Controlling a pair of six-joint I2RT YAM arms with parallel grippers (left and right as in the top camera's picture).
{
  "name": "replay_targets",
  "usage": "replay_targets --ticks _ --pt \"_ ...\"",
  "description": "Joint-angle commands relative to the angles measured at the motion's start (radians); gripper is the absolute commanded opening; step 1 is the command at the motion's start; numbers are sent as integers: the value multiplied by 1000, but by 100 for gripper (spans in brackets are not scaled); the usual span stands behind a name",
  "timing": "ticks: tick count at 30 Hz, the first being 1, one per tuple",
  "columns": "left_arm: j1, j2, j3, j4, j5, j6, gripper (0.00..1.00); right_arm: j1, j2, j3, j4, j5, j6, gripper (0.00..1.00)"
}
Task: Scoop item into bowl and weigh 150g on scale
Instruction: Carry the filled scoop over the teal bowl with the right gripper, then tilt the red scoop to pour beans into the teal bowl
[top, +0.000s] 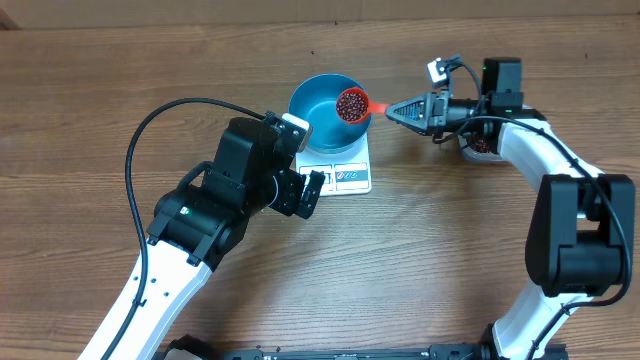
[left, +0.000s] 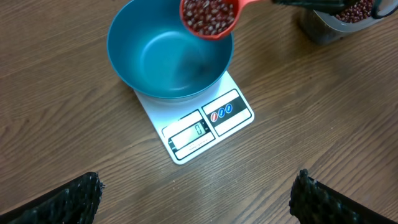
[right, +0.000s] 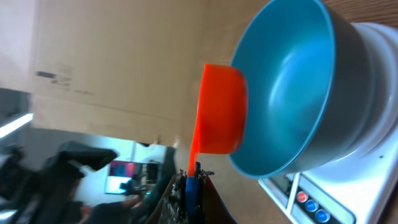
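My right claw (top: 392, 108) is clamped tight on the handle of an orange scoop (top: 352, 104). The scoop is level, full of beans (left: 208, 14), and held over the bowl (left: 155, 56) at its rim on my right-arm side. The bowl sits on the scale (left: 214, 121), display facing my left claw (left: 198, 186), which is spread fully wide, gripping nothing, above the desk (top: 450, 260) near the scale's front. 1 tub (left: 348, 18) of beans sits by my right arm.

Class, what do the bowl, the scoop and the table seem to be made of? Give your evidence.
Bowl: probably plastic or enamelled metal; smooth, even blue, soft sheen. Scoop: likely plastic; uniform orange-red, glossy. Table: wood or wood-look laminate; grain lines show.
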Motion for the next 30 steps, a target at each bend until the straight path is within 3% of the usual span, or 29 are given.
replay_targets --ticks 1,17,30 --pt "5 5 -11 3 8 23 99 38 3 -2 27 113 -6 4" --pt "5 5 -11 3 8 23 100 121 3 -2 125 254 -431 4" --pt "5 5 -11 3 8 23 100 121 3 -2 124 267 -885 4"
